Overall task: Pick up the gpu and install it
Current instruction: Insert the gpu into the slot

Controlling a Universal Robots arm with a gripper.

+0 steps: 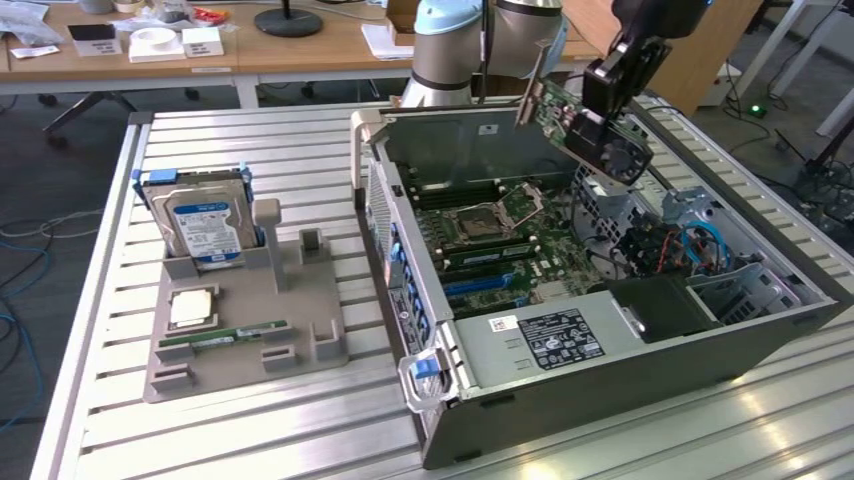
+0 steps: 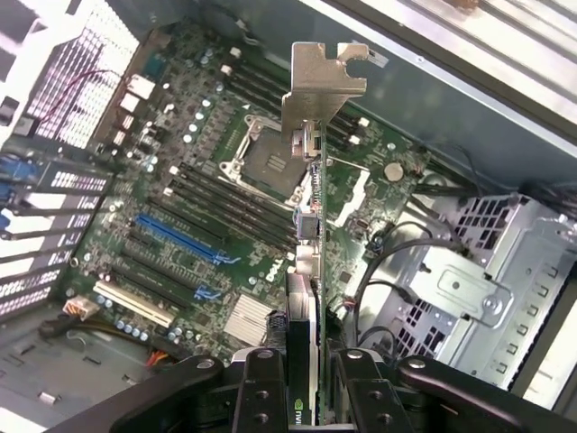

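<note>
The gripper is clamped on the gpu, holding it tilted in the air above the far right part of the open computer case, clear of the motherboard. In the wrist view the gripper pinches the card edge-on between its two black fingers, with the gpu and its silver bracket hanging over the board and the blue slot off to one side. The case lies on its side on a slatted metal table. Toward the exterior view's left, a grey fixture tray carries an upright hard drive, a CPU chip and a green RAM stick. Beyond the table stands a wooden desk with a round lamp base, and cables trail across the floor at the left.
</note>
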